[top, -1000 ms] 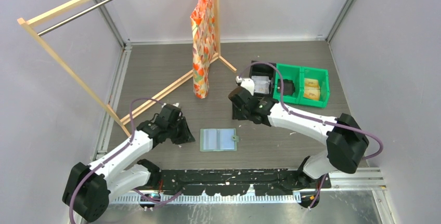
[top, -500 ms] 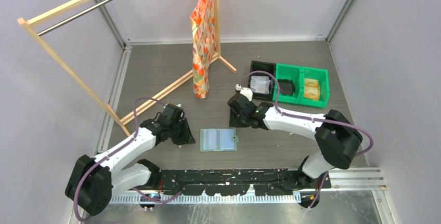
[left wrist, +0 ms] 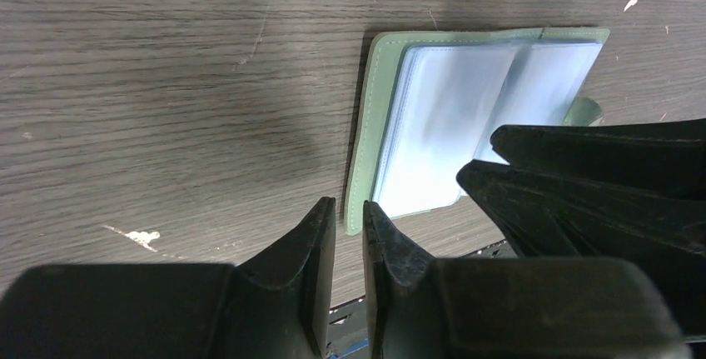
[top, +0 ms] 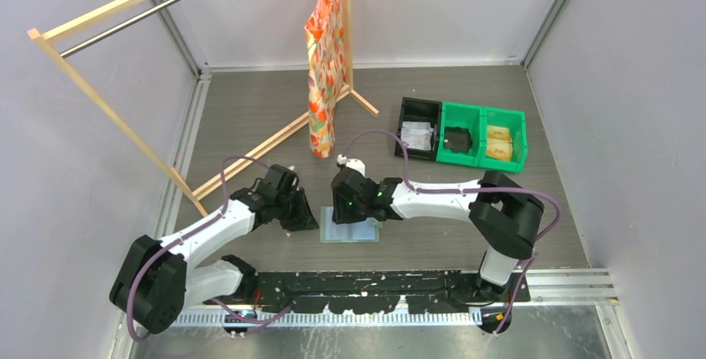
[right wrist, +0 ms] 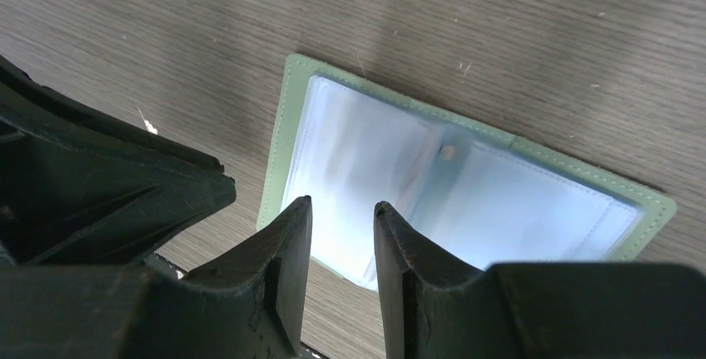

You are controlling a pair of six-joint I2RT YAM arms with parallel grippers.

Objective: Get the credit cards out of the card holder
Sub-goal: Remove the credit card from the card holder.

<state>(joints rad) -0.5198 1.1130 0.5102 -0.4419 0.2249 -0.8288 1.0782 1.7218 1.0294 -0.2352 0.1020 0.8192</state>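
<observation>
Wood-grain table (top: 250, 117) — right gripper (right wrist: 343, 209) half-open, empty, above card holder (right wrist: 499, 201).

- Dark wood-grain counter (top: 250, 117), scuffed, flecked with pale specks.
- Plain pale grey walls (top: 75, 167) at left, back and right.
- Wooden clothes rack (top: 108, 112) at upper left, orange patterned garment (top: 325, 67) hanging at top centre.
- Black bin (top: 419, 103) touching green bins (top: 481, 134), right of centre.
- Soft, even light.

The card holder (left wrist: 441, 117) is seen lying open on the wood-grain worktop (left wrist: 166, 84), pale pockets turned upward. The left pincer (left wrist: 350, 217) is held at one corner of it, fingers narrowly parted, nothing between them. A black shape, probably the right pincer (left wrist: 483, 157), is set over its far half.
</observation>
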